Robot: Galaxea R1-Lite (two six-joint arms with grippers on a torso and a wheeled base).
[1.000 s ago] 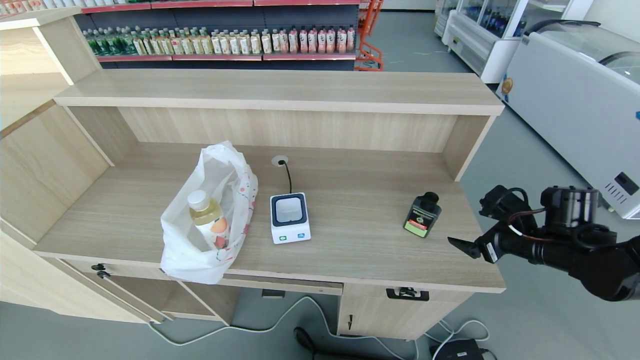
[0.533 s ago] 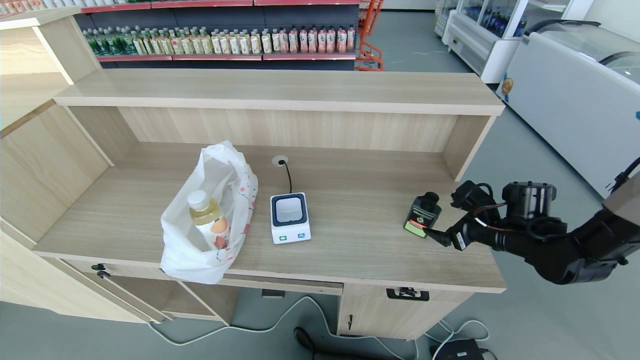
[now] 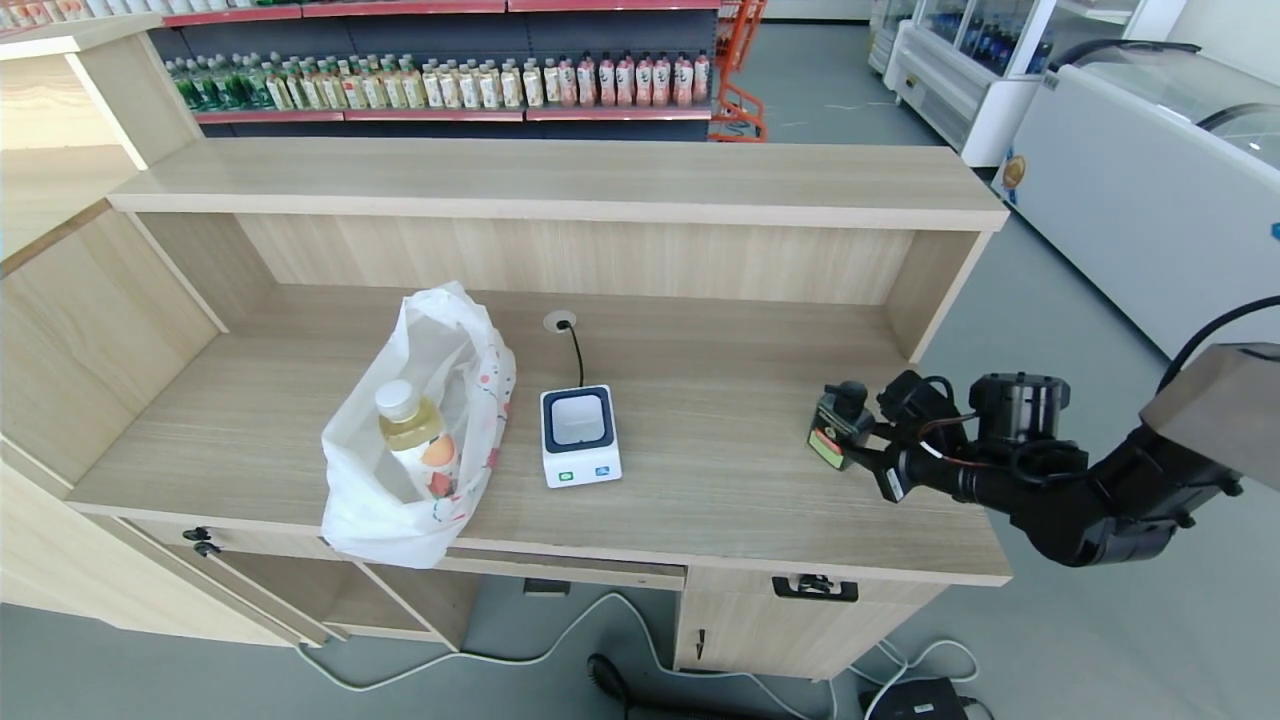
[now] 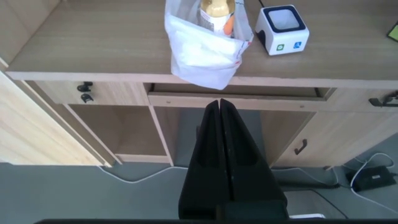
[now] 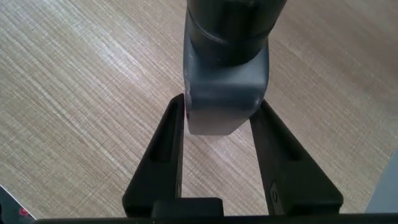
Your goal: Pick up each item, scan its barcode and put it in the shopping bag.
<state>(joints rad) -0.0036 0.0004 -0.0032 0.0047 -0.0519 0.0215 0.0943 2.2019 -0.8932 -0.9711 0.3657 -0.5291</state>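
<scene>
Behind the wooden counter (image 3: 720, 440) I am seeing a long shelf of drinks (image 3: 450, 85) and some white freezers (image 3: 1130, 180) off to the right.

On the counter, the shopping bag (image 3: 395, 490) is standing on the left side. One yellow drink bottle (image 3: 412, 432) is already sitting inside it. The little white scanner (image 3: 578, 435) is sitting just beside the bag, in the middle. The small dark bottle (image 3: 836, 428) is standing well apart from them, on the right side of the counter.

I am watching my right arm most. A second ago it was hanging off the right end of the counter, away from the dark bottle. Now the right gripper (image 3: 852, 452) is reaching right up to it. In the right wrist view, the dark bottle (image 5: 227, 68) is standing between the two black fingers (image 5: 163, 149). The jaws are only partly open, one on each side of the bottle and very close to it. I am thinking they are not squeezing it yet. The bottle is also looking a tiny bit nudged from where it stood.

So I am guessing the next thing is to close on the bottle, lift it, and carry it over to the scanner.

My left gripper (image 4: 220, 109) is held up above counter height in front of the counter, with its jaws pressed tight together and holding nothing.
</scene>
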